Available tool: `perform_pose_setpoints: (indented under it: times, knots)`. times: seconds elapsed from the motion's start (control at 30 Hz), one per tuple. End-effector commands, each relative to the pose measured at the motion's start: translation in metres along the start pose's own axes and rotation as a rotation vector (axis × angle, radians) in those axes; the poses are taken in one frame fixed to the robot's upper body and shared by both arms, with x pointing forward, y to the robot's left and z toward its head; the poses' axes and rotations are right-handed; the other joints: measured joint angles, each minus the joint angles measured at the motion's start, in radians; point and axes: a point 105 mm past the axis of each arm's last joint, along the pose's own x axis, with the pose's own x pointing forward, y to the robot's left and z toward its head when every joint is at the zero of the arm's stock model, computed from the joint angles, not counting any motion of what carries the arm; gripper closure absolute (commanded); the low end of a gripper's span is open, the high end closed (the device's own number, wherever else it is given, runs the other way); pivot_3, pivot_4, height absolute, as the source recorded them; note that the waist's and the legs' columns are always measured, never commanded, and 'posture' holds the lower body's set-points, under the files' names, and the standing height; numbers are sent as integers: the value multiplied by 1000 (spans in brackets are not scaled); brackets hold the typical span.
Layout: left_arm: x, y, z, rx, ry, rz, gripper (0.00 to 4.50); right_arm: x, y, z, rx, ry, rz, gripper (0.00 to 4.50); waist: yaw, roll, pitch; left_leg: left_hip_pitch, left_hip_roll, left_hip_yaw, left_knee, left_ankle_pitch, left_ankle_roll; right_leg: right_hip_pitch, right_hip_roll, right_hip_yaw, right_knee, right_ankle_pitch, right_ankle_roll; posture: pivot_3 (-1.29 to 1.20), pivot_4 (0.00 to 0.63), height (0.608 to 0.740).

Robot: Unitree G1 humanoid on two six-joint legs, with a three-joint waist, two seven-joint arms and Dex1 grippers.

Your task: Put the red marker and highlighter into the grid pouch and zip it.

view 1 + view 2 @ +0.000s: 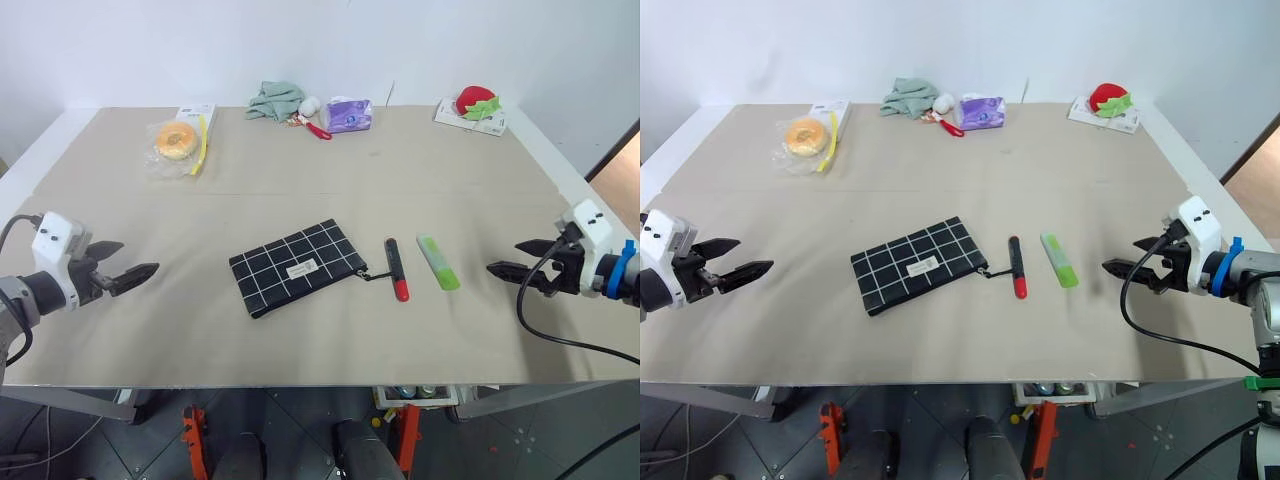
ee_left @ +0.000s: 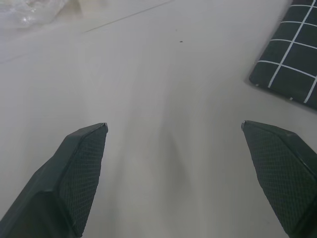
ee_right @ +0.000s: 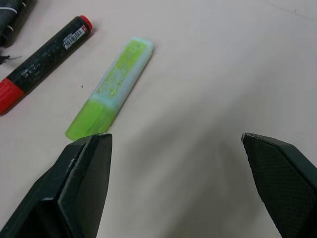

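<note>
Highlighter (image 3: 113,84) lies just beyond right gripper's (image 3: 176,144) spread jaws.

1. In the left wrist view, the picture's edge cuts the pouch (image 2: 290,59) down to one corner.
2. In the right wrist view, the marker (image 3: 43,61) loses part of its red cap at the edge.
3. The pouch label (image 1: 301,268) print is too small to read.
4. The small items at the table's (image 1: 120,340) far edge are mostly clear enough to identify.

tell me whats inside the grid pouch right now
Its inside cannot be seen: the grid pouch lies flat on the table, fabric covering any contents. The red marker and highlighter lie outside it, on its zipper-pull side.
</note>
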Motion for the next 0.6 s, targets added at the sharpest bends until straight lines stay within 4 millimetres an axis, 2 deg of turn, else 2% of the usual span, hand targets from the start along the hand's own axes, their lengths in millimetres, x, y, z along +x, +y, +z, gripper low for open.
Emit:
perform_pose_setpoints:
  times: [0.03, 0.43, 0.5, 0.6]
  knots:
    - [-5, 5, 16, 29, -50, 27, 24, -5, -2, 15, -32, -53, -10, 0, 0, 0, 0, 0, 0, 0, 0, 0, 0, 0, 0, 0, 0, 0, 0, 0, 150, 739]
    - [-2, 4, 17, 26, -63, 28, 24, -5, 1, 18, -39, -94, 3, 0, 0, 0, 0, 0, 0, 0, 1, 0, 0, 0, 0, 0, 0, 0, 0, 0, 150, 739]
    - [-1, 4, 17, 27, -67, 26, 24, -4, 4, 24, -40, -132, 19, 0, 0, 0, 0, 0, 0, 0, 1, 0, 0, 0, 0, 0, 1, 0, 0, 0, 150, 739]
    - [2, 2, 18, 27, -77, 17, 24, -4, 16, 45, -30, -239, 71, 0, 0, 0, 0, 0, 0, 0, 1, 0, 0, 0, 0, 0, 1, 0, 0, 0, 150, 739]
